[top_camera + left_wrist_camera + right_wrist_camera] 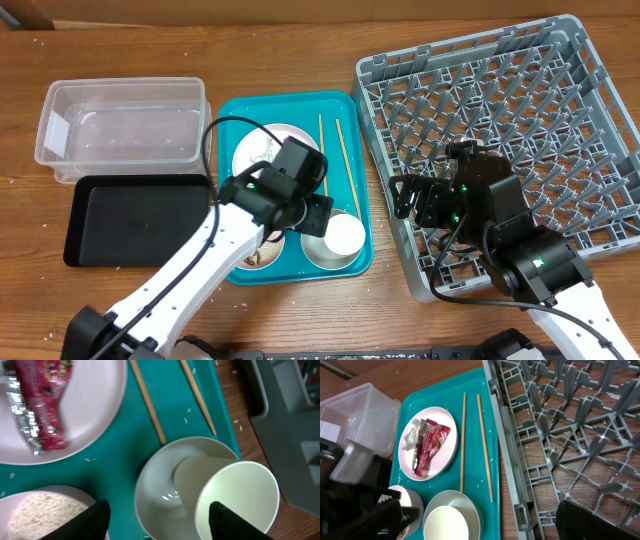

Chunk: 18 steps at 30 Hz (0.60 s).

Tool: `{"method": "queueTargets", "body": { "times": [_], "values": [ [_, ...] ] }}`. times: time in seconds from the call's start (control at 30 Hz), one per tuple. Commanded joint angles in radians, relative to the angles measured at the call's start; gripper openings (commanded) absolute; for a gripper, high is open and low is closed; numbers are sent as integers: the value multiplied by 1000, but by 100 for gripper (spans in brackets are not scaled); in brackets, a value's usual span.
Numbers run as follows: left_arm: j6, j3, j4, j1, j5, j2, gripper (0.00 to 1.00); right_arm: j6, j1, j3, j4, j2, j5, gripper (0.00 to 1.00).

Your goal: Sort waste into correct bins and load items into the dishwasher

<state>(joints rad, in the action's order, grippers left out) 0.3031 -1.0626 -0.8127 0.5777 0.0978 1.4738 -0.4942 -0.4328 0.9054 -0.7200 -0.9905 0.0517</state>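
The left gripper (160,522) hangs over the teal tray (120,455) with its fingers partly open. The small white cup (235,495) lies tilted inside the light grey bowl (155,485) just beneath them. Nearby, a red snack wrapper (42,400) rests on the large pink plate (95,395), rice fills the smaller dish (45,510), and two chopsticks (147,402) lie on the tray. The right gripper (412,200) hovers over the left edge of the grey dish rack (500,130) — its fingers spread wide. The clear tub (120,120) and black tray (135,220) sit well to the left on the surface (300,50).
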Motion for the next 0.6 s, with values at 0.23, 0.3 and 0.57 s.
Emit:
{"method": "queueTargets", "body": {
  "times": [0.23, 0.3, 0.57],
  "values": [
    [-64, -21, 24, 37, 32, 117, 5, -5, -4, 18, 12, -60, -5, 96],
    [-53, -60, -10, 34, 33, 113, 4, -5, -4, 18, 12, -61, -5, 95],
    [-81, -367, -238, -222, 371, 26, 4, 60, -4, 18, 146, -61, 245, 93]
  ]
}}
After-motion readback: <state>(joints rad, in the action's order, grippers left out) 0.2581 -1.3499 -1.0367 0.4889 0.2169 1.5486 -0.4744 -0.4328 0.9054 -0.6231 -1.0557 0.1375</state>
